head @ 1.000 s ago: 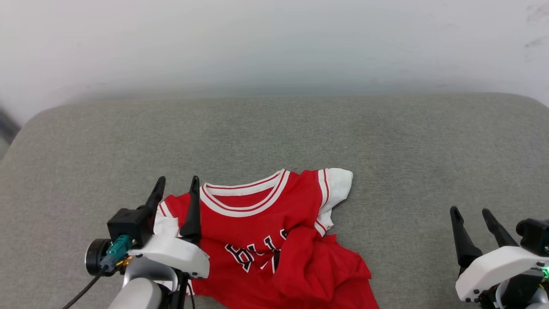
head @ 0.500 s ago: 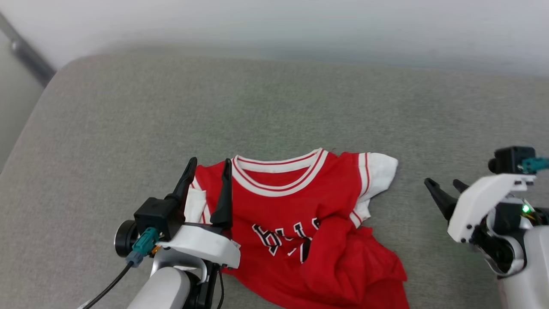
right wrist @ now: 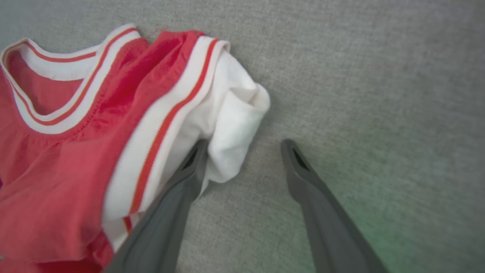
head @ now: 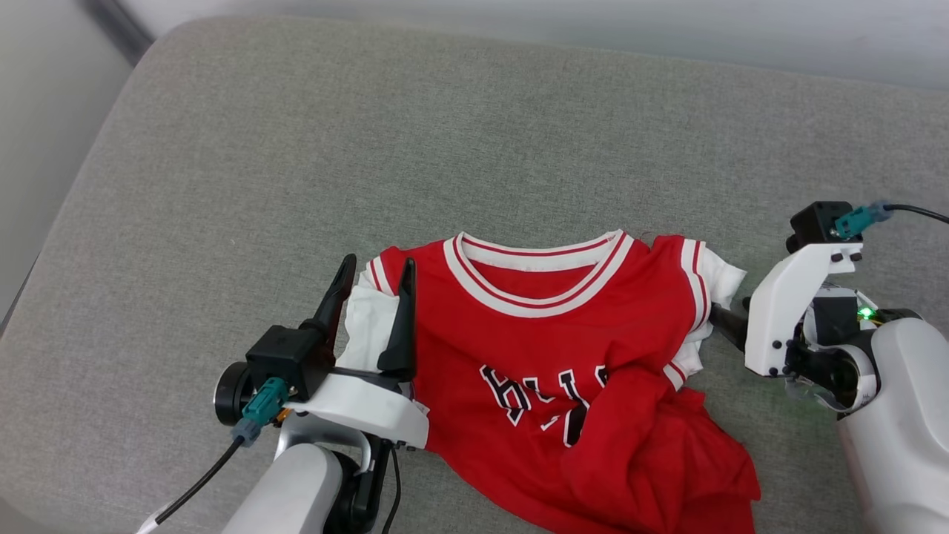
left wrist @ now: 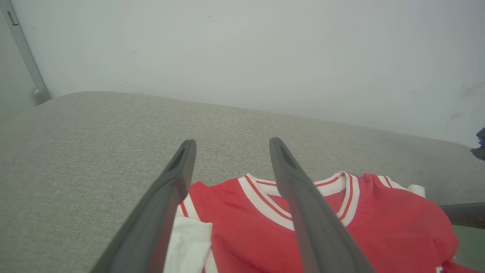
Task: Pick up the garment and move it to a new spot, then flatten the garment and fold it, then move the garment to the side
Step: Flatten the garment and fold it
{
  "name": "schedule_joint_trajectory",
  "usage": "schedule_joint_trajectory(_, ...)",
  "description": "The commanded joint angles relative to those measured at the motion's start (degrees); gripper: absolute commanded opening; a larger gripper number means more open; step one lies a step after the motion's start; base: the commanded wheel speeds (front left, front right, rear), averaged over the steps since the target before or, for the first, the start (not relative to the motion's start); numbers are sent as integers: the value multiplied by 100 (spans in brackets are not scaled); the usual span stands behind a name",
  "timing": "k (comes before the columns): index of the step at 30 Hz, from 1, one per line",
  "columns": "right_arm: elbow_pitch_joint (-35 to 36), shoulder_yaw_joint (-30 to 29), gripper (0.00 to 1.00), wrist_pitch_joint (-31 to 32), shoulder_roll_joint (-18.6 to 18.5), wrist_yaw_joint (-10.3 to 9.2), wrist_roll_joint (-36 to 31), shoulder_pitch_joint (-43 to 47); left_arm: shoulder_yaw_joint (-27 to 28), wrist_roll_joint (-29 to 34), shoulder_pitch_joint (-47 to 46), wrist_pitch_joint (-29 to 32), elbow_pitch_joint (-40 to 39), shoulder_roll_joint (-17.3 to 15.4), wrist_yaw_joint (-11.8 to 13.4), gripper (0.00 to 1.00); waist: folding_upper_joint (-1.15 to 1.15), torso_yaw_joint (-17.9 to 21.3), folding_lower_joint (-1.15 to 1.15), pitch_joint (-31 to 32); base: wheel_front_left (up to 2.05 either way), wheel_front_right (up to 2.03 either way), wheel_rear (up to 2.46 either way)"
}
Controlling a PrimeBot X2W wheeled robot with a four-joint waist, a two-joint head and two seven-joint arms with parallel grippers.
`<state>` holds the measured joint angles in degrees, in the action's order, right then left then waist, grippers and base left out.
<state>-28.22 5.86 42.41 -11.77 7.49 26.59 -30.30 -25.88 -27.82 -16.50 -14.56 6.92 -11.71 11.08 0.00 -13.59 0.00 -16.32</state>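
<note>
The grey cushion carries everything. Its far edge and far-left rounded corner show in the head view, and most of it is bare.

The shirt lies near the front edge, about mid-width. Its collar points to the far edge. Its lower part is bunched and thrown up over the lettering on the right side, and it runs out of the bottom of the head view.

The left gripper is spread wide over the shirt's left shoulder, one finger on each side of the left sleeve. It does not touch the cloth. The right gripper is also spread. One finger lies against the edge of the right sleeve and the other is over bare cushion.

Risks, as I judge them:
- If the right gripper closes here, it would likely catch only the loose sleeve tip. The shirt would then hang from that sleeve and twist, or slip out.
- The finger over bare cushion could pinch or snag the upholstery if it comes down too low.
- The left gripper may take a single layer at the shoulder, so the back stays behind and the cloth folds under.
- Uneven grips or heights would leave the bunched hem tangled, and flattening would be harder.
- A drag towards the front edge could pull the shirt off the cushion.
</note>
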Motion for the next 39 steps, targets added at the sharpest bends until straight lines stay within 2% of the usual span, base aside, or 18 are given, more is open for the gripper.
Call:
schedule_joint_trajectory(1, -287, 183, 33, 146, 131, 0, 59, 238, 15, 14, -54, -25, 11, 13, 3, 100, 0, 5, 0, -3, 0, 0, 0)
schedule_joint_trajectory(2, -296, 230, 0, 92, 142, 1, 108, 205, 41, 8, -44, -30, 13, 7, 18, 100, 0, 26, 0, -5, 0, 0, 0)
schedule_joint_trajectory(4, -226, 324, 0, -17, 103, 1, 148, 70, 106, 4, 1, -33, 0, -27, 58, 100, 0, 96, 0, -12, 0, 0, 0)
schedule_joint_trajectory(9, 267, 432, 0, -432, -265, -2, 122, -288, 191, 18, 97, -35, -41, -115, 143, 100, 0, 332, 0, 47, 0, 0, 0)
schedule_joint_trajectory(14, 945, 366, 0, -569, -590, -2, 89, -220, 295, -9, 176, 7, -91, -227, 225, 100, 0, 648, 0, 120, 0, 0, 0)
schedule_joint_trajectory(17, 1361, 49, 0, -495, -765, -2, 26, 99, 334, -29, 200, 51, -146, -289, 279, 100, 0, 806, 0, 164, 0, 0, 0)
schedule_joint_trajectory(20, 1730, -506, 0, -297, -776, -2, -90, 565, 380, -48, 267, 74, -195, -347, 333, 100, 0, 953, 0, 202, 0, 0, 0)
schedule_joint_trajectory(23, 1960, -1161, 0, -109, -618, -2, -253, 1183, 436, -79, 345, 131, -248, -399, 398, 100, 0, 1073, 0, 231, 0, 0, 0)
schedule_joint_trajectory(27, 1953, -1808, 0, -46, -231, -2, -414, 1835, 498, -105, 439, 211, -286, -471, 476, 100, 0, 1194, 0, 265, 0, 0, 0)
schedule_joint_trajectory(28, 1929, -1904, 9, -109, -141, -2, -464, 1915, 509, -122, 460, 227, -286, -485, 502, 100, 0, 1228, 0, 274, 0, 0, 0)
schedule_joint_trajectory(29, 1892, -1979, 48, -196, -41, -2, -498, 1986, 523, -139, 471, 255, -277, -500, 514, 100, 0, 1255, 0, 282, 0, 0, 0)
schedule_joint_trajectory(30, 1857, -2015, 100, -295, 24, -2, -545, 2051, 532, -153, 480, 268, -269, -515, 520, 100, 0, 1280, 0, 298, 0, 0, 0)
schedule_joint_trajectory(33, 1834, -2058, 100, -687, 229, -1, -539, 2130, 553, -193, 574, 319, -229, -542, 548, 100, 0, 1351, 0, 369, 0, 0, 0)
schedule_joint_trajectory(39, 2115, -2016, 100, -2093, 261, -2, -755, 2324, 617, -286, 765, 393, -155, -627, 591, 100, 0, 1456, 0, 632, 0, 0, 0)
